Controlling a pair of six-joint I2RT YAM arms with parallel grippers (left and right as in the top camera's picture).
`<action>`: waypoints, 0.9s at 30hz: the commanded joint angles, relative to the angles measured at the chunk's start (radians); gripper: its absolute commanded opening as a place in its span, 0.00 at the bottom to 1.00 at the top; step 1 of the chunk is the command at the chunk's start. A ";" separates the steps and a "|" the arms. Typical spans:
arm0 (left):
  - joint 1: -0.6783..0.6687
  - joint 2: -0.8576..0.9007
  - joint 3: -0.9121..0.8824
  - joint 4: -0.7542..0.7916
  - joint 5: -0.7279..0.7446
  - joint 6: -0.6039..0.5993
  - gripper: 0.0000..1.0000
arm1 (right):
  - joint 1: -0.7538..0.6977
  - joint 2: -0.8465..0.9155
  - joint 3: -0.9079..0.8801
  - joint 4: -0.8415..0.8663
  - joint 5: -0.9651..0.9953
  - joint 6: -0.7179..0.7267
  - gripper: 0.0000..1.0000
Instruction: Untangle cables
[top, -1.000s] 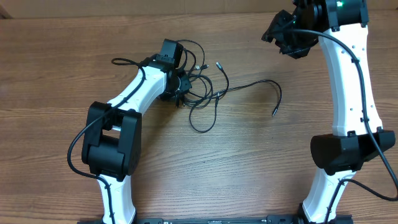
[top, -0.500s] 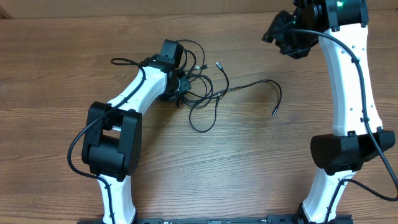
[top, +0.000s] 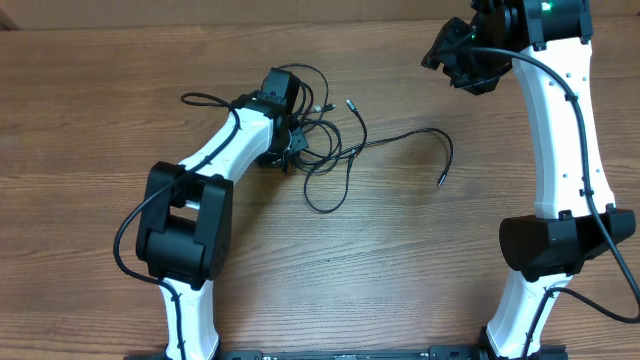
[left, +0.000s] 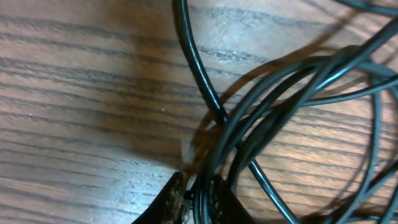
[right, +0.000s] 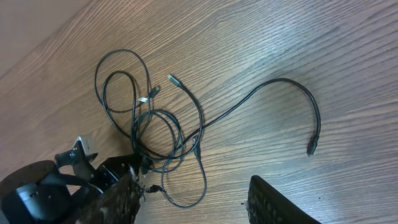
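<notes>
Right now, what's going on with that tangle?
The left hand is down at the table, pinching several strands at the left edge of the cables. They lie in a loose knotted bundle, one long strand trailing right with its plug end free. The right hand hangs open at the far right, holding nothing.
</notes>
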 joint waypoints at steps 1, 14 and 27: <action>-0.007 0.045 -0.008 -0.005 -0.021 -0.010 0.17 | 0.003 -0.029 -0.004 0.002 0.014 -0.013 0.53; 0.014 0.048 0.075 -0.149 0.024 0.018 0.04 | 0.003 -0.029 -0.004 0.010 0.014 -0.041 0.52; 0.047 -0.266 0.525 -0.254 0.281 0.363 0.04 | 0.006 -0.029 -0.004 0.064 -0.556 -0.413 0.38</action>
